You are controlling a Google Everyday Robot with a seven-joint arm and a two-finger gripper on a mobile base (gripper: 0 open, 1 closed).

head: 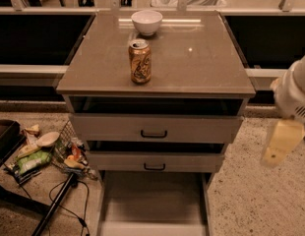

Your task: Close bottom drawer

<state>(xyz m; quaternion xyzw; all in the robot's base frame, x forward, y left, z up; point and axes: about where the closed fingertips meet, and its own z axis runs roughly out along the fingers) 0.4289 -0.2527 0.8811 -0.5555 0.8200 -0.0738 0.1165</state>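
The grey-beige cabinet (157,58) has three drawers. The bottom drawer (152,200) is pulled far out towards me as a wide shallow tray; its front panel lies at the lower frame edge and its handle is out of view. The middle drawer (155,161) and the top drawer (155,128) each stand slightly open and carry a small black bar handle. My gripper (279,144) hangs at the right edge, to the right of the cabinet at about the height of the middle drawer, apart from all drawers.
A gold drink can (139,61) and a white bowl (146,21) stand on the cabinet top. Litter, snack packets and a wire basket (49,154) lie on the floor at the left, with a black cable (59,208). Speckled floor (256,200) lies to the right.
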